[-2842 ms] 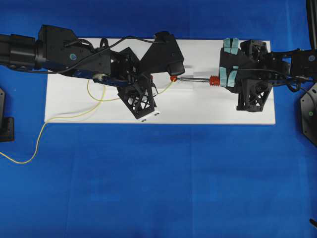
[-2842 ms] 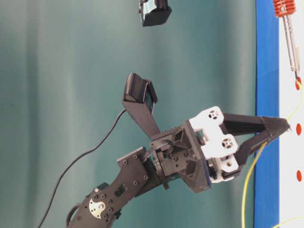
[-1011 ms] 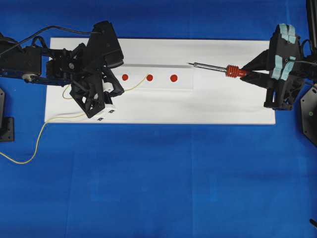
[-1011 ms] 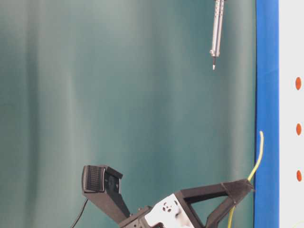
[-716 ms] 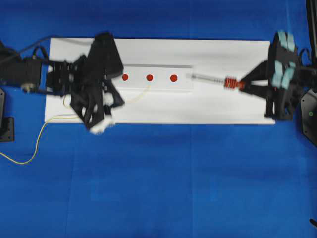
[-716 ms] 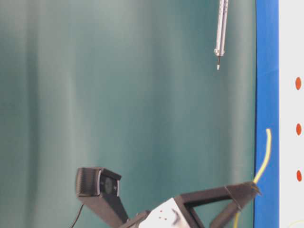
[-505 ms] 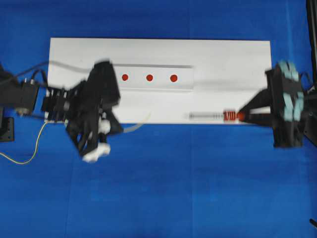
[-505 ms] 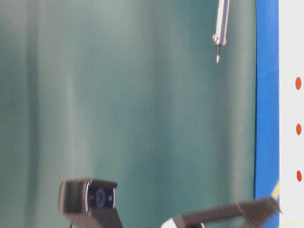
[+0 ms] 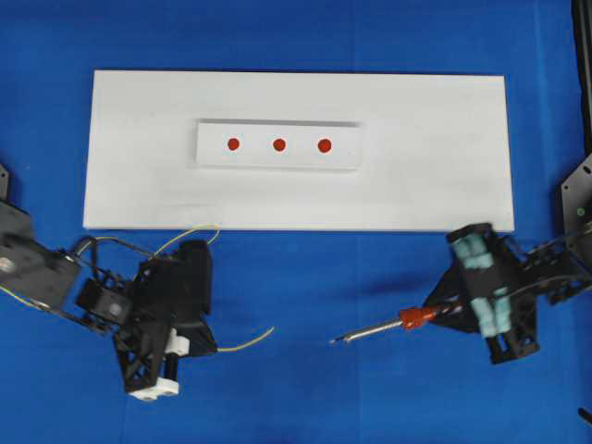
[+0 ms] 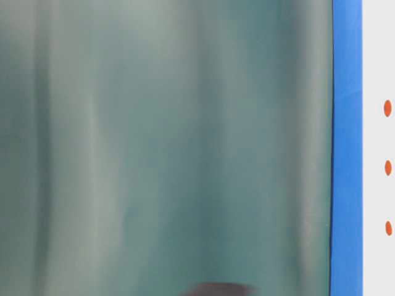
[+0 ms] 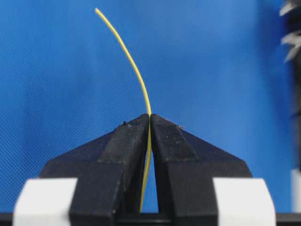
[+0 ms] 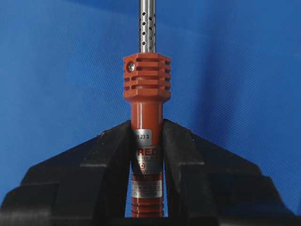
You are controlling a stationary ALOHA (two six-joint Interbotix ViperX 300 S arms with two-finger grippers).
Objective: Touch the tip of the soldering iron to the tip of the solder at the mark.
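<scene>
Three red marks (image 9: 278,144) sit in a row on a raised white strip (image 9: 213,155) of the white board (image 9: 425,176); they also show at the table-level view's right edge (image 10: 388,168). My left gripper (image 9: 209,346) hangs over the blue cloth below the board, shut on the thin yellow solder (image 9: 248,341), whose free end points right. In the left wrist view the solder (image 11: 134,70) rises from the shut jaws (image 11: 150,117). My right gripper (image 9: 437,314) is shut on the soldering iron (image 9: 413,318), its tip pointing left. The right wrist view shows the iron's red handle (image 12: 146,92) in the jaws (image 12: 146,132), its tip out of frame.
Blue cloth (image 9: 305,388) covers the table around the board. Slack solder (image 9: 185,236) loops behind the left arm. Black mounts stand at the right edge (image 9: 578,199). A green curtain (image 10: 166,142) fills the table-level view, with a dark blurred shape (image 10: 216,288) at its bottom.
Both arms have pulled back off the board toward the near side and now hang over the blue cloth. Each keeps its grip. Iron and solder have left the table-level view.
</scene>
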